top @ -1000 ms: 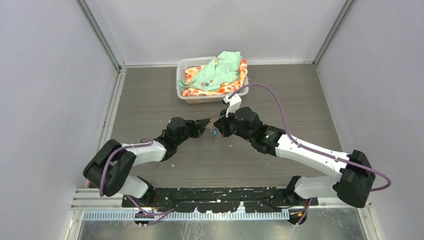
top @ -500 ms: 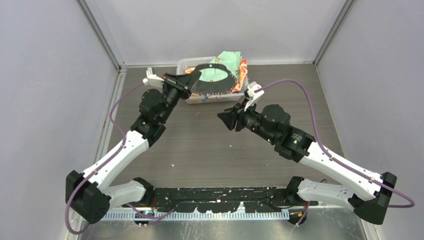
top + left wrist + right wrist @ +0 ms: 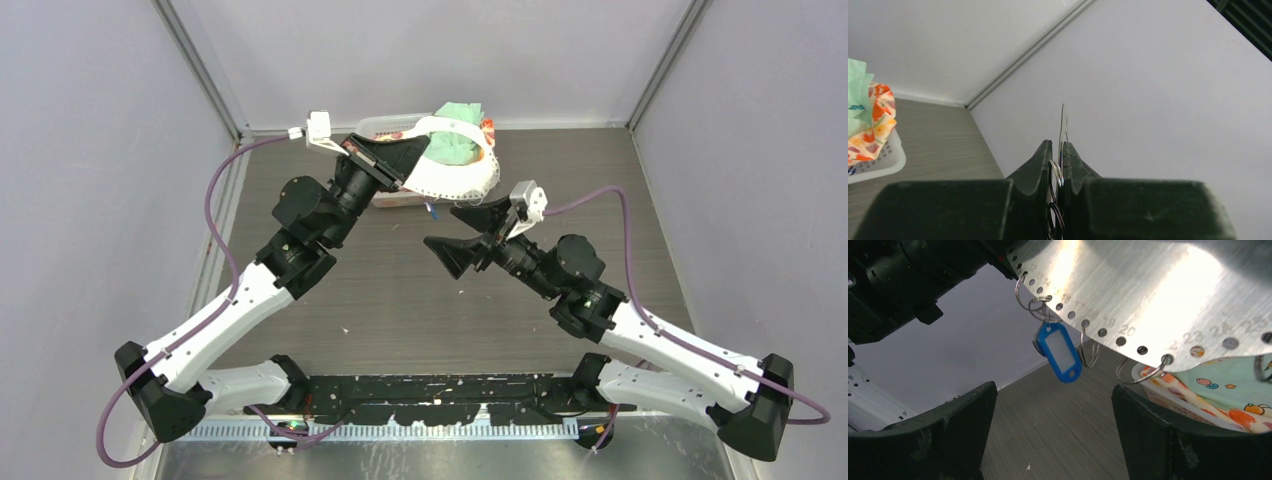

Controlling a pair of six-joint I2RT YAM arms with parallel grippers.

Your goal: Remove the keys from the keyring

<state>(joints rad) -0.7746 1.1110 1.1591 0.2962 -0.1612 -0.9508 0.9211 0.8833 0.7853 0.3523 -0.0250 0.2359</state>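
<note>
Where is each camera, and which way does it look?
Top external: above and behind, looking down on left arm, right arm, grey wood-grain table.
Left wrist: looks along shut left pincer gripping flat grey metal ring plate edge-on.
Right wrist: looks up through open right pincer at blue plastic key tag.
Shared: all see that plate.

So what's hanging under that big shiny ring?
Under the keyring hang a blue tag and silver loops. A basket of cloths sits lower down. The tag covers whatever hangs behind it.

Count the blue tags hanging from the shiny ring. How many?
1. The blue tag hangs from a little loop on the keyring's edge. More could hide where the ring leaves view.
</note>
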